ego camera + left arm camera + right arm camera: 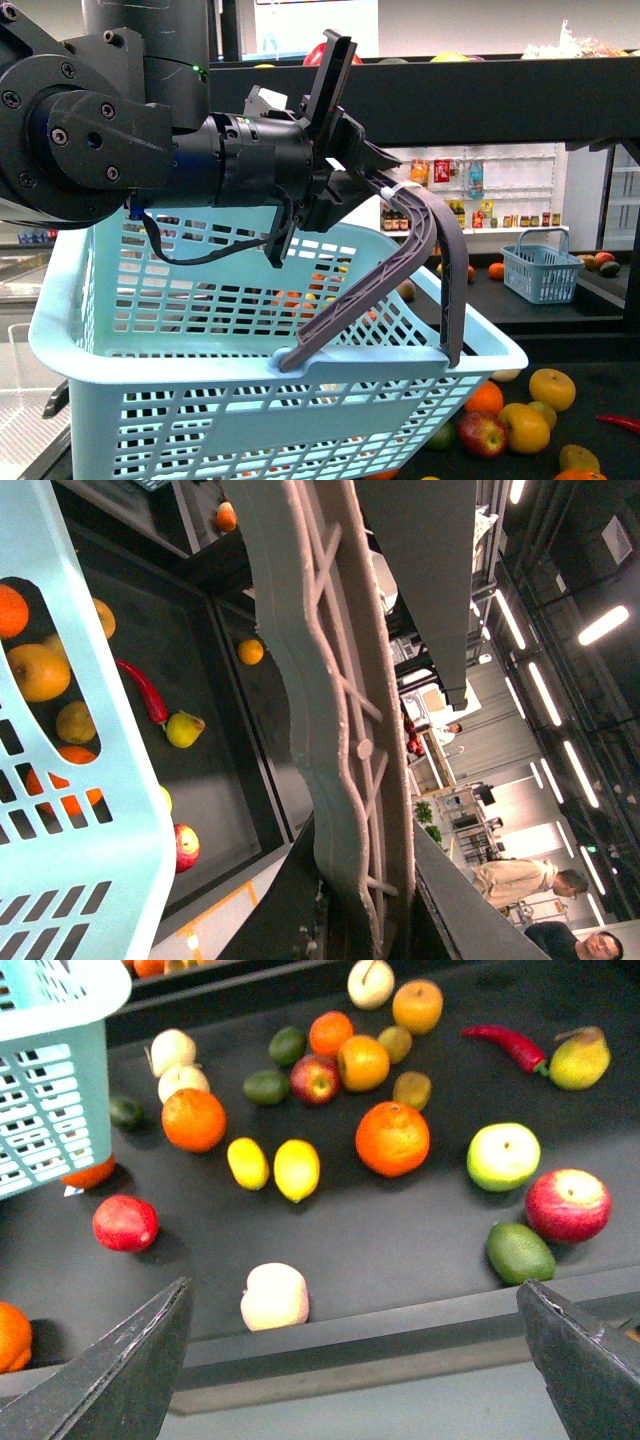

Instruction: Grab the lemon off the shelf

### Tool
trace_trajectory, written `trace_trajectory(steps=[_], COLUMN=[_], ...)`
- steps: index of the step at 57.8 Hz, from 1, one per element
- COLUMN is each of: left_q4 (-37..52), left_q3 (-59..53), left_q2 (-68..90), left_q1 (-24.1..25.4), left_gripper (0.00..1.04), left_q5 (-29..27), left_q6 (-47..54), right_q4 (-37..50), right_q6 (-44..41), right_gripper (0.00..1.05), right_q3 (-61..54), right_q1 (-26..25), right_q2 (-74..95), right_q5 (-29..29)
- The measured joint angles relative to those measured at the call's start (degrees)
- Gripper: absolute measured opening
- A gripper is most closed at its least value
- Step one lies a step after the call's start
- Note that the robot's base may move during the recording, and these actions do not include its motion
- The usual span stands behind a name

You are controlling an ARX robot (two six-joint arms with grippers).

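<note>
Two small yellow oval lemons (297,1169) (247,1162) lie side by side on the shelf's dark tray (400,1245) among mixed fruit, beyond a pale apple (275,1296). My right gripper (352,1295) is open and empty, above the tray's front rim, well short of the lemons; its dark fingers (120,1370) frame the view. My left gripper (385,185) is shut on the grey handle (400,260) of a light-blue basket (200,330) and holds it up in front of the shelf (480,95). The handle (330,730) fills the left wrist view.
Oranges (393,1137), red apples (568,1204), a green apple (503,1156), a green avocado (520,1252), a red chilli (505,1045) and a pear (580,1058) lie around the lemons. The held basket's corner (50,1060) overhangs the tray. A second small blue basket (540,265) stands on the shelf.
</note>
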Motion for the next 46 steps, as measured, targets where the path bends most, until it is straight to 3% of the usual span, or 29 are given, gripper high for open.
trace_trajectory(steps=[14,46], left_q4=[0.0,0.0], left_q3=[0.0,0.0], left_q2=[0.2,0.2], left_q1=[0.0,0.0], left_gripper=[0.11,0.11], left_q5=[0.0,0.0], left_q6=[0.1,0.1], right_q4=[6.3,-0.7], right_q6=[-2.1,-2.1], right_gripper=[0.97,0.97], right_q3=[19.0,58.9], right_q1=[-0.9,7.0], right_q2=[37.9,81.5], right_q5=[-5.6,-3.0])
